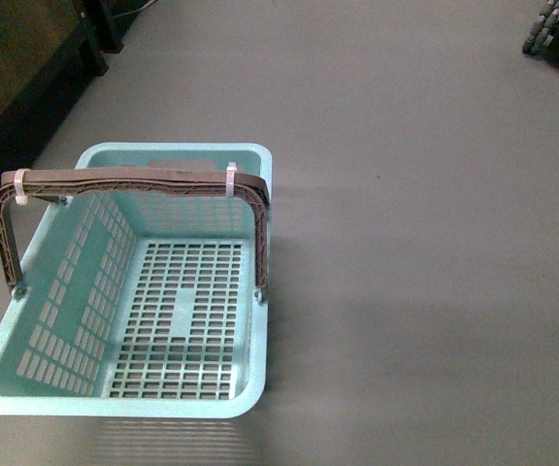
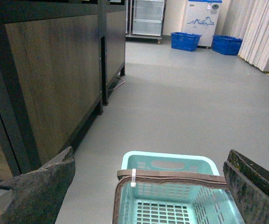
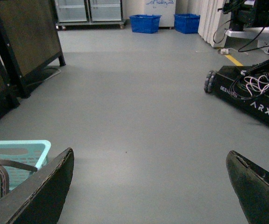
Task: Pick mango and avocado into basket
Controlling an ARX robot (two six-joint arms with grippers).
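The basket (image 1: pixel 115 405) is set on the grey floor (image 1: pixel 415 243), near and a little to the left. Its brown handle (image 1: pixel 134 181) is stood up across the far part of it, and two white zip ties (image 1: pixel 231 180) are tied on the handle.

The left gripper (image 2: pixel 149 151) is held back short of the basket. Its jaws are spread wide apart and nothing is held between them. The right gripper (image 3: pixel 149 151) is held over bare floor just right of the basket. Its jaws are also spread wide and nothing is gripped.

A dark wooden cupboard (image 1: pixel 8 68) is seen on the left, close beside the basket. A black robot base (image 3: pixel 251 93) with small wheels and loose wires is parked far to the right. Two blue boxes (image 3: pixel 145 23) are placed by the far wall, and a white curtain (image 2: pixel 260 32) is hung at the far right. The way down to the basket is blocked only by the raised handle.
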